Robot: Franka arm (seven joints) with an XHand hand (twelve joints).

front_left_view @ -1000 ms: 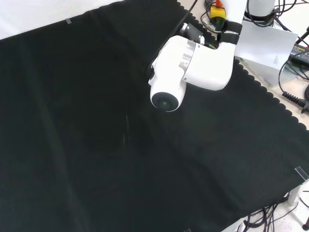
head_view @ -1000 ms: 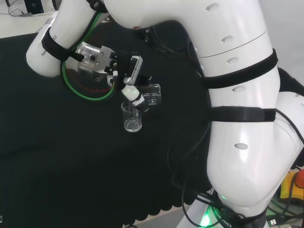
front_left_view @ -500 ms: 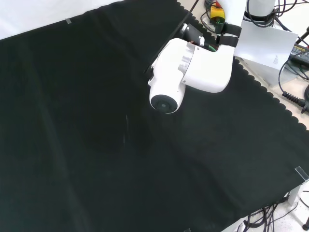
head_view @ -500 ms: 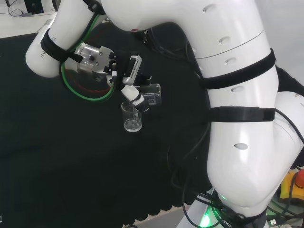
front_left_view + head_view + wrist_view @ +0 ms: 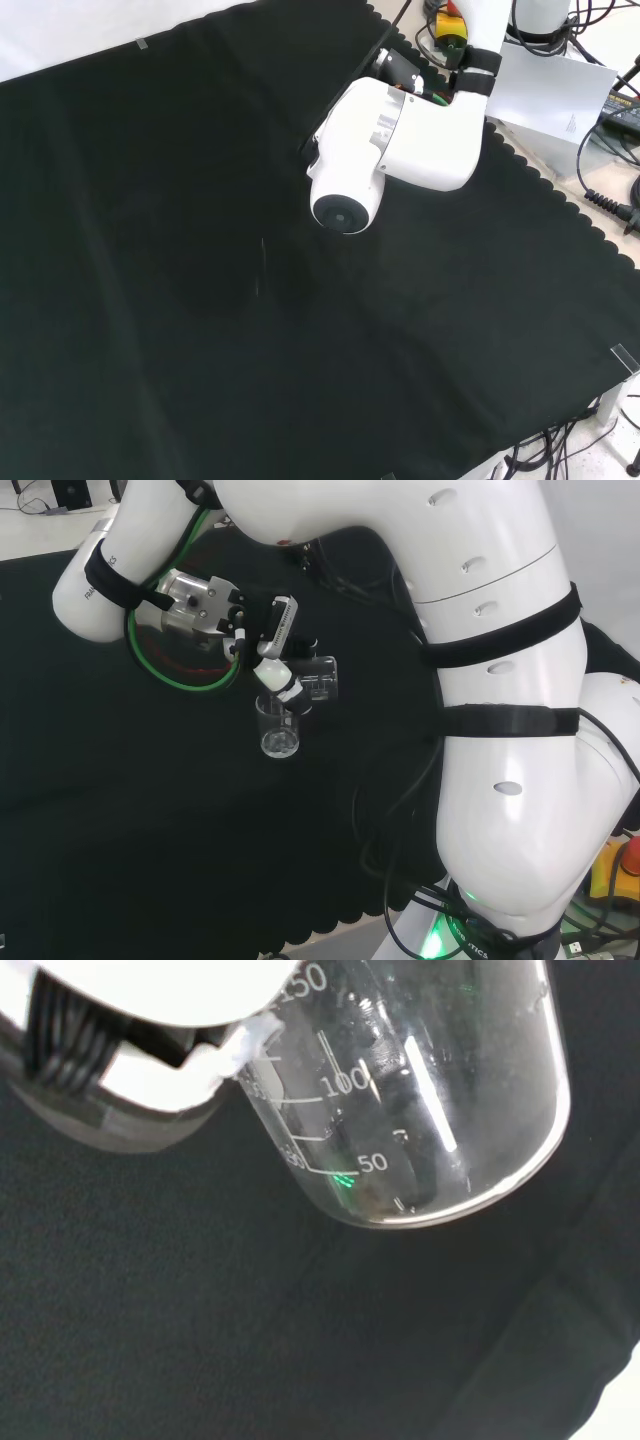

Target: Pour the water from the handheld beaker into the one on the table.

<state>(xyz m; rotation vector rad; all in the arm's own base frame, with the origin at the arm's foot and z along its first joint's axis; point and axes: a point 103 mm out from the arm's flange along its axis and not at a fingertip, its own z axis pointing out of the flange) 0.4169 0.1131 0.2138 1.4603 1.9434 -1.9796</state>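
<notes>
A clear glass beaker [image 5: 318, 677] is being held tipped by the black and white hand's [image 5: 272, 645] curled fingers [image 5: 286, 688] above an upright clear glass beaker [image 5: 277, 726] on the desk [image 5: 120, 810]

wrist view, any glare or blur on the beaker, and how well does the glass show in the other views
Wrist view: a bright glare streak runs down the held beaker; the white hand beside it is blurred. Head view: both the held beaker and the table beaker read only by faint highlights against the black cloth. Front view: glass is barely discernible.

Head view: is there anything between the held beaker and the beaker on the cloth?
Only a finger of the hand; held beaker lies tipped just above standing beaker.
</notes>
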